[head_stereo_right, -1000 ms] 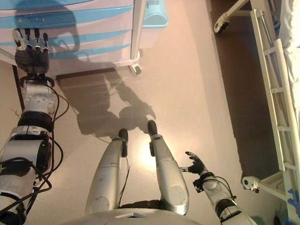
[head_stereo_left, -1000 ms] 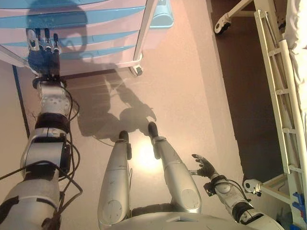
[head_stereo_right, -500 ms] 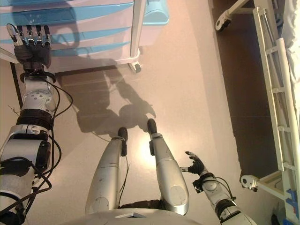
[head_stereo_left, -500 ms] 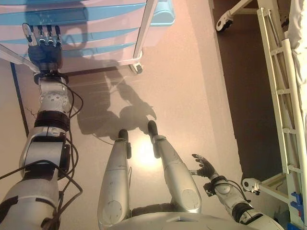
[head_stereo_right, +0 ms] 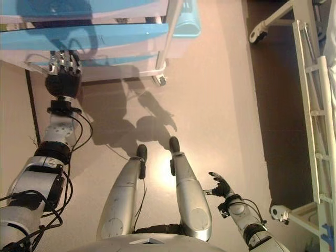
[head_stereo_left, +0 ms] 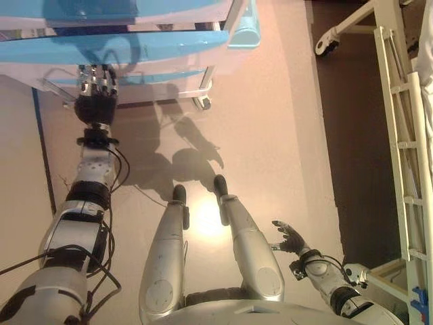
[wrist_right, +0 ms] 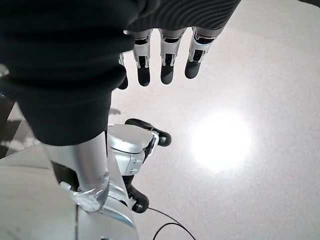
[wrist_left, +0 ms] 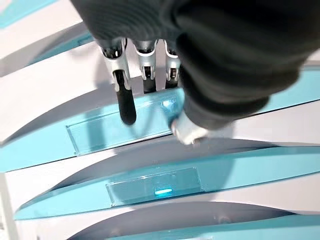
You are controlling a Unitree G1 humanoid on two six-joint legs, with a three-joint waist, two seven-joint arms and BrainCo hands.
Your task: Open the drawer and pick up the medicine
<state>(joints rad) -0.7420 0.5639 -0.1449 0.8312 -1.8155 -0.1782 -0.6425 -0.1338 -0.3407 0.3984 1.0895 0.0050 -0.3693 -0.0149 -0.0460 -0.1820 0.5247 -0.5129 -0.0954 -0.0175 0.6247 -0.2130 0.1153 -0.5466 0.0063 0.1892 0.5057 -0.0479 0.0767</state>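
Note:
A white drawer cabinet [head_stereo_left: 223, 47] with light blue drawer fronts stands at the far left. One blue drawer front [head_stereo_left: 135, 46] sticks out past those below, with a dark gap behind it. My left hand [head_stereo_left: 95, 105] reaches up to the cabinet, its fingers just under that front's edge. In the left wrist view its fingers [wrist_left: 127, 105] are straight, dark tips resting on a blue drawer front [wrist_left: 90, 142] beside a clear label holder. My right hand [head_stereo_left: 291, 238] hangs low at my right side, open and empty. No medicine shows.
The cabinet stands on castors [head_stereo_left: 204, 103], with a light blue bin [head_stereo_left: 245, 27] on its right side. A white bed frame with rails [head_stereo_left: 399, 135] and a castor [head_stereo_left: 327, 46] runs along the right. Bare floor [head_stereo_left: 270, 135] lies between them.
The camera has shifted. One blue drawer front now stands out from the cabinet. My left hand has moved right along the cabinet and sits just below that front. The right hand has not moved.

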